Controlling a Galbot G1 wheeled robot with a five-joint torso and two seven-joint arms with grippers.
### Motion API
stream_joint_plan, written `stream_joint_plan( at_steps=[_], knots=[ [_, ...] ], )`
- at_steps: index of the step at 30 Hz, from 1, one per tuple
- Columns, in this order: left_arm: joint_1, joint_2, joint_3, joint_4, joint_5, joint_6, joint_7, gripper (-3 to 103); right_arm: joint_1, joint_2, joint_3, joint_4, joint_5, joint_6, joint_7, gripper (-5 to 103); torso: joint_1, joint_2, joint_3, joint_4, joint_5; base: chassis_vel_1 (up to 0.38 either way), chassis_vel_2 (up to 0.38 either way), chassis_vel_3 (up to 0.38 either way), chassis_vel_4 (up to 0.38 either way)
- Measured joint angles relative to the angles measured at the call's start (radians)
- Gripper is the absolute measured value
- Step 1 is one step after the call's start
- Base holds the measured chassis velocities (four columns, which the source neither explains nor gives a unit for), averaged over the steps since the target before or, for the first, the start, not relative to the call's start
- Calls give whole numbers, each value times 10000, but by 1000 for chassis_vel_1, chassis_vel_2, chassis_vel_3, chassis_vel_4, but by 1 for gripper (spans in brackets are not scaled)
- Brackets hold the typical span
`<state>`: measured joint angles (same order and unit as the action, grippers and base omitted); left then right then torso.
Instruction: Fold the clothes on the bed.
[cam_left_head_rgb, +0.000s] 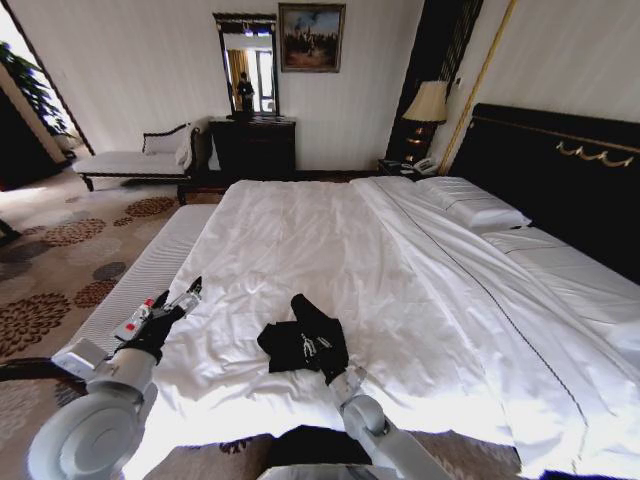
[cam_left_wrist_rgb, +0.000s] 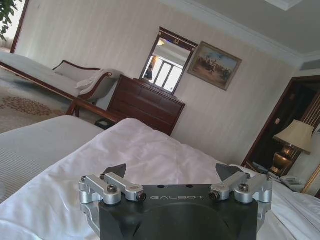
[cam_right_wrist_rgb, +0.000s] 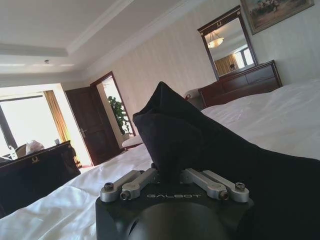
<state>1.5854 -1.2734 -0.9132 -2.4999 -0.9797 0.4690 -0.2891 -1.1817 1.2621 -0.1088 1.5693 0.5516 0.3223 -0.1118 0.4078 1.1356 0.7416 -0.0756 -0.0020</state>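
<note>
Head view: we find the shirt (cam_left_head_rgb: 305, 342) bunched near the bed's (cam_left_head_rgb: 420, 300) foot, right gripper (cam_left_head_rgb: 322, 352) on it, left gripper (cam_left_head_rgb: 178, 300) off to its left | Left wrist: jaws spread, holding nothing | Right wrist: jaws clenched on raised cloth | Progress: we judge folding unfinished, shirt still crumpled.

The T-shirt (cam_left_head_rgb: 303, 343) is looking like soft, matt black cloth, bunching up in folds. The bed (cam_left_head_rgb: 420, 290) is wearing smooth white cloth with lots of small wrinkles, and its headboard (cam_left_head_rgb: 560, 180) is showing dark, slightly shiny wood. The right end effector (cam_right_wrist_rgb: 172, 180) is showing dull silver metal links on a matt black body. The left end effector (cam_left_wrist_rgb: 172, 172) is looking the same, with black finger pads (cam_left_wrist_rgb: 116, 170).
</note>
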Motion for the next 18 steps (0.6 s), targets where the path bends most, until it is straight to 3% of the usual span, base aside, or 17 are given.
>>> stream_joint_plan(
  at_steps=[8,15,17,18],
  knots=[
    [-12,26,-158,-1,-58,0,0,100,293,260,-404,-731,-347,9,247,3,0,1,-1,0,1,0,0,0,0],
    [-113,-12,32,-1,30,9,5,100,-422,-203,-653,289,-287,11,93,33,0,1,-1,-2,3,0,0,0,0],
    [-122,-17,71,0,62,12,6,100,-507,-263,-675,485,-249,10,79,33,0,0,-1,-2,3,0,0,0,0],
    [-134,-27,118,-1,102,14,6,100,-567,-310,-687,663,-208,9,73,38,0,1,-2,-1,1,0,0,0,0]
  ],
)
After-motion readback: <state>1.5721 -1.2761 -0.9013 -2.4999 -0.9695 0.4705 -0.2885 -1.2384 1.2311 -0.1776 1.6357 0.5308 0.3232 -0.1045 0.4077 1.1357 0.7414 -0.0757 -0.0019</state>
